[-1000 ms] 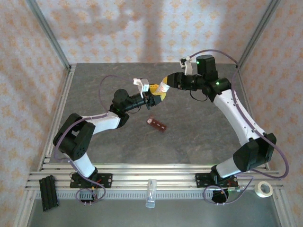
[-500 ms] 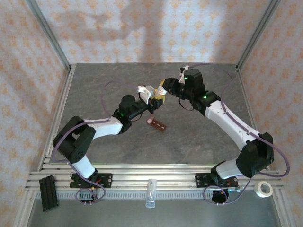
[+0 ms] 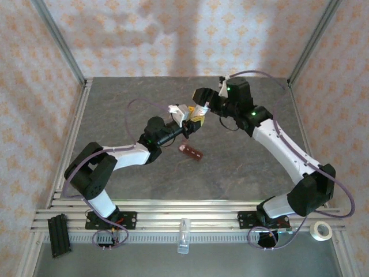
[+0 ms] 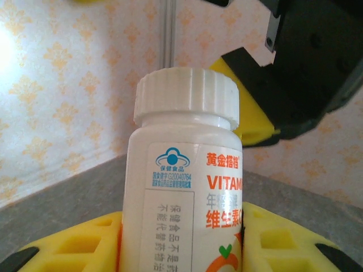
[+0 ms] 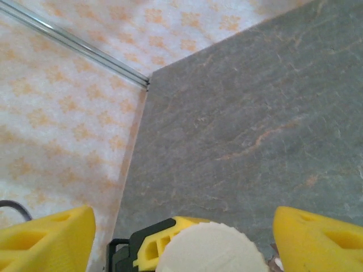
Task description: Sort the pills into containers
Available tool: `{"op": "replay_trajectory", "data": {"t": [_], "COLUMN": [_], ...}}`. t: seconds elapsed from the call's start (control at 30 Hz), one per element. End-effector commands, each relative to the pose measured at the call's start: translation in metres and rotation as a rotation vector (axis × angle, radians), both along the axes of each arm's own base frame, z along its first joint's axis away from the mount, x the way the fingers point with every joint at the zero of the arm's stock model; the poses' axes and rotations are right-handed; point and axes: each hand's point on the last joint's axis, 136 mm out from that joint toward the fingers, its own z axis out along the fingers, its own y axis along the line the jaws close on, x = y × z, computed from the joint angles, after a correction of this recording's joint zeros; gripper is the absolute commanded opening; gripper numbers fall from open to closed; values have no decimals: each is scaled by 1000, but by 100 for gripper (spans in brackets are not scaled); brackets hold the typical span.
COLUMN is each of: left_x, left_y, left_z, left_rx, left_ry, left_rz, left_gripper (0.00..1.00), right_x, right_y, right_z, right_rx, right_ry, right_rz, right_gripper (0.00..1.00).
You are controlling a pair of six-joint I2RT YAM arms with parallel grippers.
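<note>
A white pill bottle [image 4: 187,187] is gripped in the jaws of the left gripper [image 3: 189,122]. The jaws of the right gripper [image 3: 200,107] are spread wide either side of its cap [image 5: 211,248], clear of it. The containers [image 3: 191,152] are laid on the counter [image 3: 242,167], at 6 o'clock from the bottle.

The containers [image 3: 191,152] are a short reddish-brown strip of joined boxes, lying flat and slanted near the middle of the worktop [image 3: 242,167]. From above I can't quite tell if any lid is up. The bottle [image 4: 184,187] is white with orange lettering. Its ribbed cap [image 5: 211,248] is on, and my left gripper [image 4: 181,243] clamps its body above the worktop.
</note>
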Motion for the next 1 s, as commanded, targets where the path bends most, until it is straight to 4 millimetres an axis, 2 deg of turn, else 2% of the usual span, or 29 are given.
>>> {"op": "replay_trajectory", "data": {"t": [0.0,0.17,0.3,0.5,0.73,0.97], "left_x": [-2,-5,-7,-9,-9,-9], "left_y": [7,13,14,9,7,7], "left_z": [40,51,57,58,57,56], "left_rx": [-95,-148,-181,-196,-200,-201], "left_ry": [-82,-49,4,50,61,65], "left_rz": [-75,-186,-282,-362,-375,-376], "left_gripper": [0,0,0,0,0,0], "right_x": [-19,-27,-30,-33,-26,-25], "right_y": [-5,-16,-20,-8,1,10], "right_z": [29,36,36,46,41,36], "right_rx": [-34,-108,-139,-103,-76,-71], "right_ry": [-106,-182,-186,-182,-152,-139], "right_rz": [145,268,341,435,448,467], "right_gripper": [83,82,79,75,74,64]}}
